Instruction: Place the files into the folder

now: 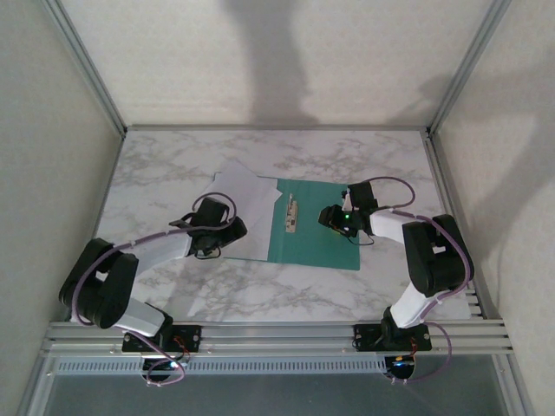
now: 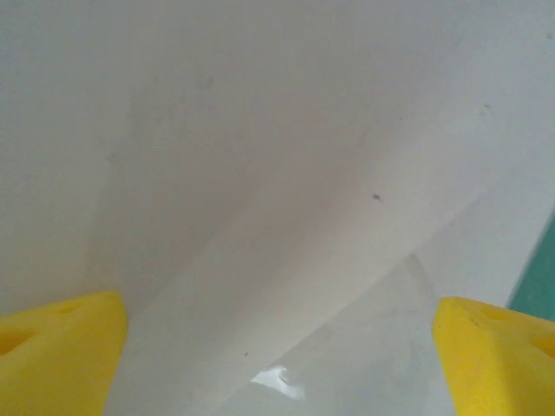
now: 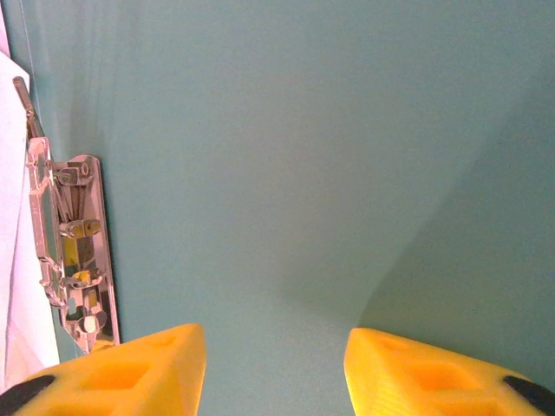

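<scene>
Files: plain white sheets, several fanned at differing angles, lying left of centre on the open folder's left half, their right edge reaching just beside its fastener strip

Left gripper: over the near part of the sheets. The top view does not resolve its fingers. The left wrist view puts the yellow fingertips at opposite frame edges, spread wide, with only overlapping paper below and a teal sliver at far right

Folder: teal-green card, open flat, its left half under the sheets

Fastener strip: a small pale bar from above, shiny metal in the right wrist view

Right gripper: over the teal card right of the fastener. In the right wrist view its fingers stand parted partway, empty, with plain teal between them
</scene>
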